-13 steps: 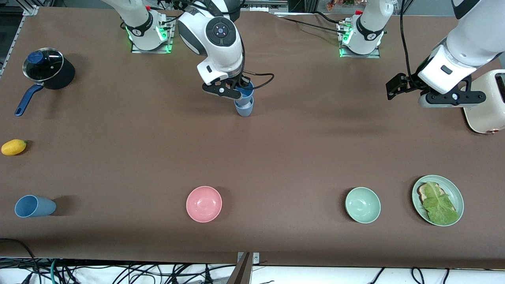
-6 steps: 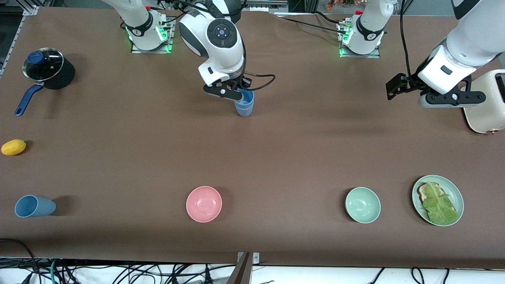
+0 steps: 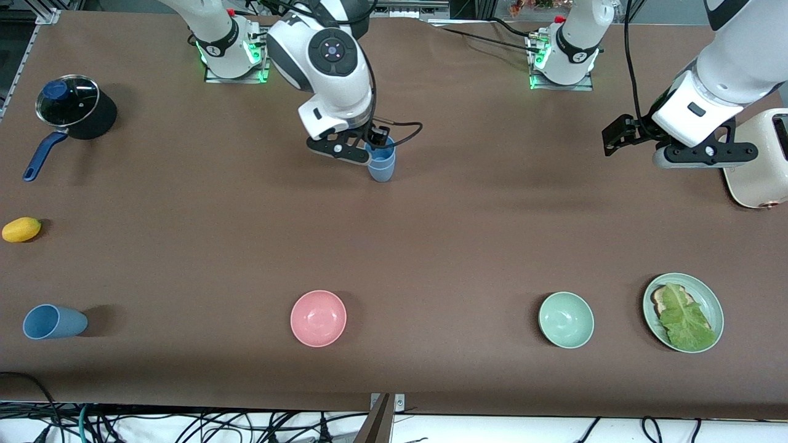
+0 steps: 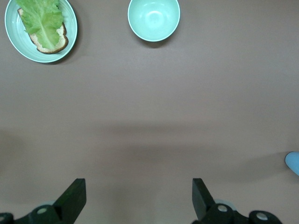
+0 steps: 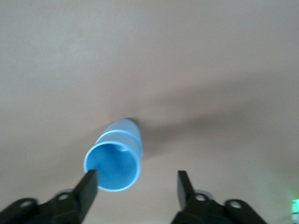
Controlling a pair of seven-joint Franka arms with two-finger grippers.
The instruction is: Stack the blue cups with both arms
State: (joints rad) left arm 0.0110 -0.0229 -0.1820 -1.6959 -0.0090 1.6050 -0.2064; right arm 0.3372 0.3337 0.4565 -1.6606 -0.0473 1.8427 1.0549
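Observation:
Two blue cups [image 3: 381, 165] stand nested one in the other on the table, between the two arm bases and a little nearer the front camera. My right gripper [image 3: 360, 152] is just above and beside their rim. In the right wrist view the cups [image 5: 114, 161] sit by one finger [image 5: 88, 183] of the right gripper [image 5: 135, 179], which is open and holds nothing. Another blue cup [image 3: 52, 322] lies on its side near the front edge at the right arm's end. My left gripper [image 3: 705, 154] waits open and empty [image 4: 138, 186] in the air beside the toaster.
A black pot with a glass lid [image 3: 74, 111] and a lemon [image 3: 21, 229] are at the right arm's end. A pink bowl [image 3: 318, 318], a pale-green bowl [image 3: 566, 320], a plate with bread and lettuce [image 3: 683, 312] line the front. A cream toaster [image 3: 760, 166] stands at the left arm's end.
My right gripper lowered the upper cup fully into the lower one, opened, and shifted slightly up and toward the front. The left arm has not moved.

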